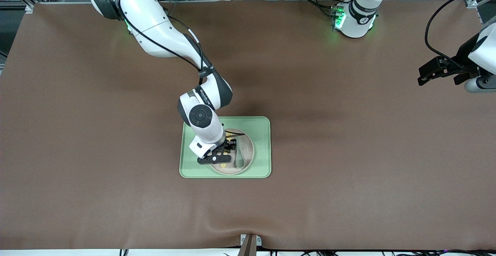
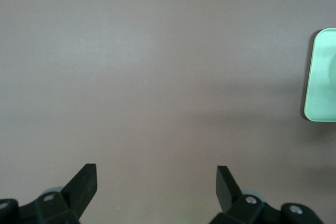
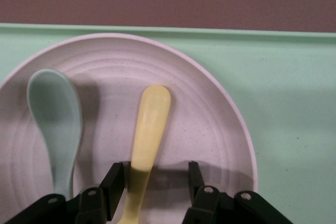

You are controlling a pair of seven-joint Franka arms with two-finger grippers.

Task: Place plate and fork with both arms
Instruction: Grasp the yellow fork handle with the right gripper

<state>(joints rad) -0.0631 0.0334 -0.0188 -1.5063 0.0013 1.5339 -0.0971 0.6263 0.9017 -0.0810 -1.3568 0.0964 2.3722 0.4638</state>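
Two arms are on my feed, and only one is over the work. My right gripper [image 1: 221, 156] sits low over the plate [image 1: 248, 159], which lies in the light-green tray [image 1: 260, 126] near the middle of the brown desk [image 1: 348, 151]. Through the right wrist view I see its fingers [image 3: 116, 182] spread on either side of the fork [image 3: 148, 129], one on each flank of the pale-yellow handle, with a gap showing at both sides, so nothing is pinched. The fork lies flat on the plate [image 3: 210, 108], its rounded handle end pointing away from the gripper; its tines are out of sight under the gripper. Just beside it on the plate rests a grey-green spoon [image 3: 55, 119], roughly parallel and not touching the fork.

My left gripper [image 1: 440, 70] waits up in the air over bare desk toward the left arm's end, well apart from the tray. Its fingers [image 2: 84, 182] stand wide apart, holding nothing, with a corner of the tray [image 2: 321, 77] showing at the edge of its wrist view.
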